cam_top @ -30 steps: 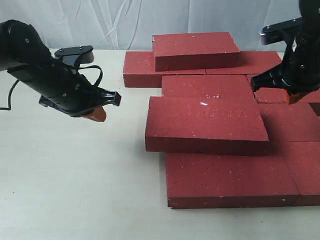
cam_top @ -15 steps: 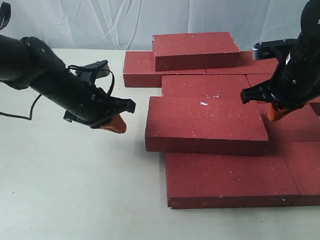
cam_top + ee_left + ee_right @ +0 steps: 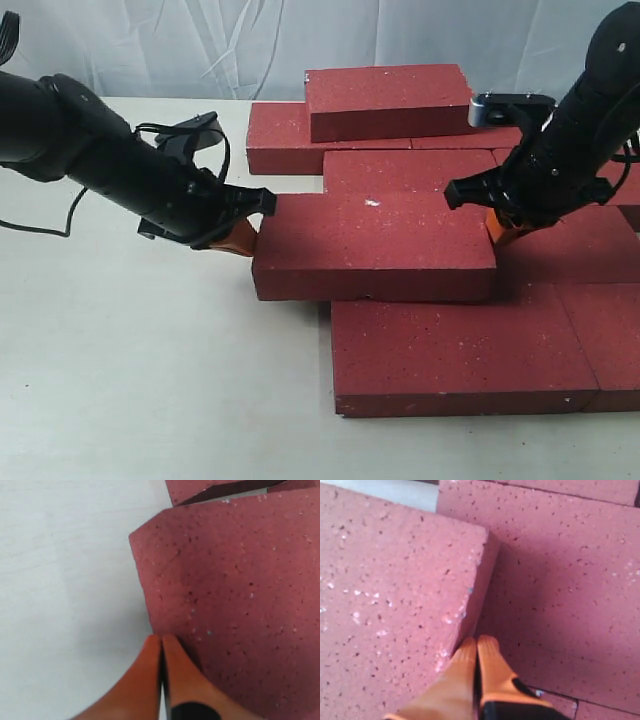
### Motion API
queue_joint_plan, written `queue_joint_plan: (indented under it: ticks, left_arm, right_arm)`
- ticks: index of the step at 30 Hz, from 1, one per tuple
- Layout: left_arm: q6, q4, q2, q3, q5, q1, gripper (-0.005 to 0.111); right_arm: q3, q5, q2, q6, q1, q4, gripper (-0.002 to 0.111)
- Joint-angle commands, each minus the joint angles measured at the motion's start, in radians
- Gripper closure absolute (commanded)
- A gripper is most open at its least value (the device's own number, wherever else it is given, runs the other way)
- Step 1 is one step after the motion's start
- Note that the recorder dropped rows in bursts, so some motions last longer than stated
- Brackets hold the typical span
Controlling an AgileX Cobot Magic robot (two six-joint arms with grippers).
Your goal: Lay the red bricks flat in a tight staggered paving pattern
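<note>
Several red bricks (image 3: 460, 350) lie flat on the table in a paved patch. One red brick (image 3: 375, 245) rests on top of them, overhanging their left edge. My left gripper (image 3: 240, 238) is shut, its orange tips touching that brick's left end near the front corner; the left wrist view shows the tips (image 3: 161, 639) against the brick's (image 3: 235, 590) edge. My right gripper (image 3: 497, 228) is shut and presses on the same brick's right end; the right wrist view shows its tips (image 3: 476, 642) at the raised brick's (image 3: 390, 595) side face, above a flat brick (image 3: 565, 580).
Another red brick (image 3: 390, 100) sits stacked on the back row of flat bricks (image 3: 285, 135). Bare cream table (image 3: 150, 370) spreads to the left and front. A white cloth backdrop (image 3: 200, 40) hangs behind.
The raised brick has slid to the left, with my right gripper following behind its right end. My left gripper has moved right until it touches the brick's left end.
</note>
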Motion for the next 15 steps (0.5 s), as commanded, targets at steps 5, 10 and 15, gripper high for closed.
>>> queue_joint_plan:
  ticks: [5,10,15]
  left_arm:
    - [0.005,0.050,-0.024,-0.004,0.005,0.000,0.107]
    - [-0.111,0.223,-0.126,-0.004,-0.016,0.000,0.107]
    - [-0.310,0.476,-0.169,0.028,-0.062,0.000,0.107]
  right_arm:
    - [-0.019,-0.024,-0.011,-0.186,-0.002,0.258,0.109]
    - [-0.021,-0.024,-0.051,-0.322,-0.002,0.421,0.109]
    - [-0.021,-0.092,-0.031,-0.379,0.099,0.476,0.109]
